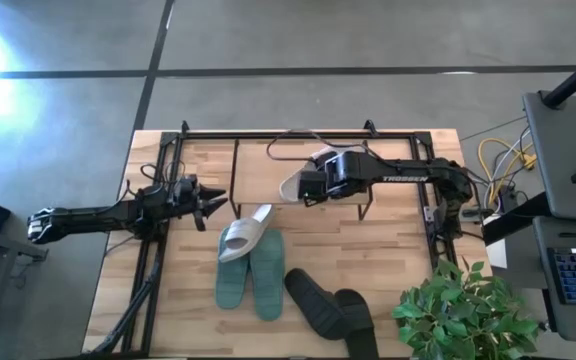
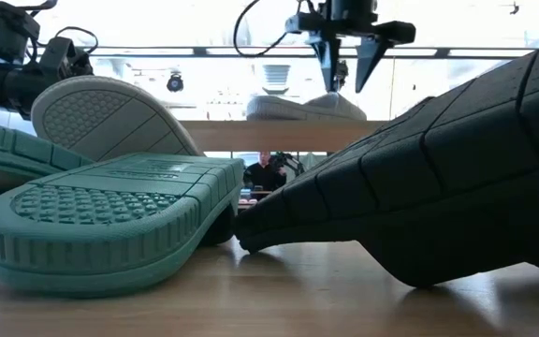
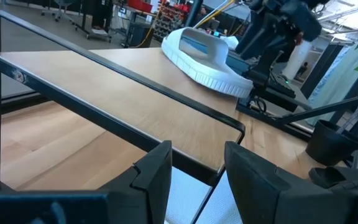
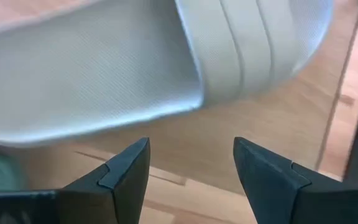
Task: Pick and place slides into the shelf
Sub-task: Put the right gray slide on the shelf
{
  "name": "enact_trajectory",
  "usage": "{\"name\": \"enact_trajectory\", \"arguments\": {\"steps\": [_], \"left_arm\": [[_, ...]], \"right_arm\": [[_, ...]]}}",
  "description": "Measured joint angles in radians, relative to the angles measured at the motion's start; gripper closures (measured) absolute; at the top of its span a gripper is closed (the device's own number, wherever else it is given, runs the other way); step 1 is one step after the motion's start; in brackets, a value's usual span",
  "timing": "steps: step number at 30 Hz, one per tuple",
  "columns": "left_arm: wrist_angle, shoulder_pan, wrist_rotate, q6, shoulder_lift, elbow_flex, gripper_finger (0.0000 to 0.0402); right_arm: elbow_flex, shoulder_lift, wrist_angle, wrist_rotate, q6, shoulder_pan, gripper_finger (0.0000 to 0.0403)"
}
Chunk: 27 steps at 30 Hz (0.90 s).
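Observation:
One white slide lies flat on the shelf's wooden board, near the board's right end, and also shows in the left wrist view. My right gripper hovers open just above it, fingers pointing down, touching nothing. The second white slide leans tilted on the teal pair on the table; its sole rises behind a teal sole. The black pair lies at the near edge. My left gripper is open by the shelf's left part.
The shelf's thin black frame spans the far half of the table, and its front rail runs in front of my left fingers. A green plant stands at the near right corner. Bare board lies left of the shelved slide.

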Motion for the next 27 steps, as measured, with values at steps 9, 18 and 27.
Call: {"name": "enact_trajectory", "arguments": {"steps": [9, 18, 27], "left_arm": [[-0.001, 0.000, -0.001, 0.000, 0.000, 0.000, 0.0268], [-0.001, 0.000, -0.001, 0.000, 0.000, 0.000, 0.0268], [-0.001, 0.000, -0.001, 0.000, 0.001, 0.000, 0.0268]], "right_arm": [[0.036, -0.002, 0.026, 0.057, -0.067, -0.005, 0.0179], [-0.044, -0.001, -0.075, 0.103, -0.161, -0.037, 0.0179], [-0.033, -0.009, -0.070, 0.242, -0.277, -0.042, 0.0179]]}}
